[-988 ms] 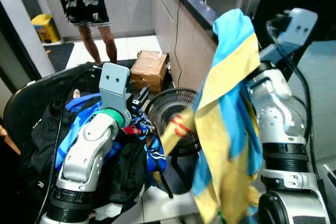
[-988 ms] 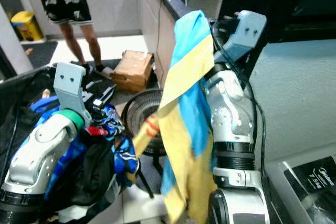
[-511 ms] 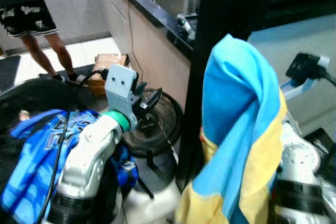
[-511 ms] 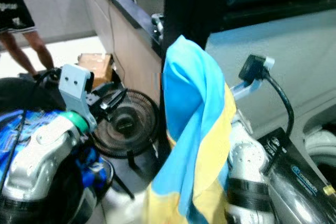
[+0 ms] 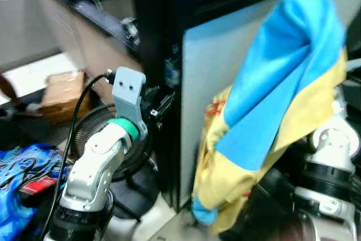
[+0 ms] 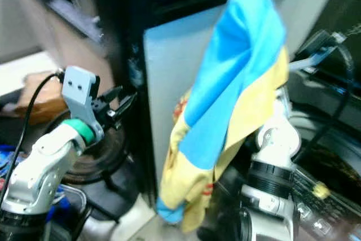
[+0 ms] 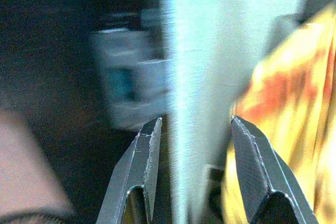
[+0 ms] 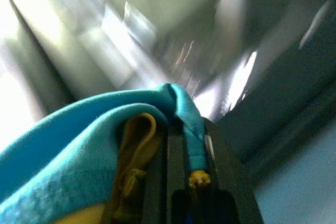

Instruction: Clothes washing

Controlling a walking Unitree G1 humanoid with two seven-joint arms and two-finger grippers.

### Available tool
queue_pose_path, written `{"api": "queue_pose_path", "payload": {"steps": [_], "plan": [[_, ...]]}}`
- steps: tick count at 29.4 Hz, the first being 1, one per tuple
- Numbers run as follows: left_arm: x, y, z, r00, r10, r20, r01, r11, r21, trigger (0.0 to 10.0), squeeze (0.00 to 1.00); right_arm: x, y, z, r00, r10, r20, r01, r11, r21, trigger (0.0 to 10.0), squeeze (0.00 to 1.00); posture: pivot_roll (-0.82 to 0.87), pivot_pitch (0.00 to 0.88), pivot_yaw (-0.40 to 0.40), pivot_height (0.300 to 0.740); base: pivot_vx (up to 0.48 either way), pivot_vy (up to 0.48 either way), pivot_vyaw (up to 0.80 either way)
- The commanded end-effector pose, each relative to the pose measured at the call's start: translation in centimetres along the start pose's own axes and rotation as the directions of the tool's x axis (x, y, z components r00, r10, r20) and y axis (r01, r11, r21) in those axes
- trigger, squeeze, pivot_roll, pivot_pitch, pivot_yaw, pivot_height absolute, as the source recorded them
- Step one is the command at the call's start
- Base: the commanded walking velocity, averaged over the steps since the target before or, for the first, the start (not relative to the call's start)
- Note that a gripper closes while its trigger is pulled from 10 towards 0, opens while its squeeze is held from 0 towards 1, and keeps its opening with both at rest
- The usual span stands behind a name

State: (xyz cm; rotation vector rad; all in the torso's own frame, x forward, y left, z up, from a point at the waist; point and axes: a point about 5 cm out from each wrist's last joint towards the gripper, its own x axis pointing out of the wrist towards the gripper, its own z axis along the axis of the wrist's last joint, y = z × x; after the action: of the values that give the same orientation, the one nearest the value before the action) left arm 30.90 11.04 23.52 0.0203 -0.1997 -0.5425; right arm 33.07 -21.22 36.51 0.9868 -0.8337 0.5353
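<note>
The right gripper (image 8: 191,145), pinching a blue-and-yellow cloth garment (image 5: 271,122) held high on the right beside the pale wall next to the washer, could snag its trailing hem, while the left gripper (image 7: 197,156) hangs spread and empty at left.

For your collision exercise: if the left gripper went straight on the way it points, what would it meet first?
Probably the pale edge of the wall, which lies between the open left gripper's fingers, with the yellow garment just beside; blur leaves depth uncertain.
</note>
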Motion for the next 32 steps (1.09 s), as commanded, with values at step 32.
{"api": "queue_pose_path", "payload": {"steps": [32], "plan": [[-0.2, 5.3, 1.2, 0.924, 0.382, 0.006, -0.382, 0.924, 0.022, 10.0, 0.00, 2.0, 1.9, -2.6, 0.991, -0.136, 0.007, 0.072, 0.476, -0.876, 10.0, 0.00, 0.14, 0.000, 0.059, 0.740, 0.000, 0.000, -0.80]]}}
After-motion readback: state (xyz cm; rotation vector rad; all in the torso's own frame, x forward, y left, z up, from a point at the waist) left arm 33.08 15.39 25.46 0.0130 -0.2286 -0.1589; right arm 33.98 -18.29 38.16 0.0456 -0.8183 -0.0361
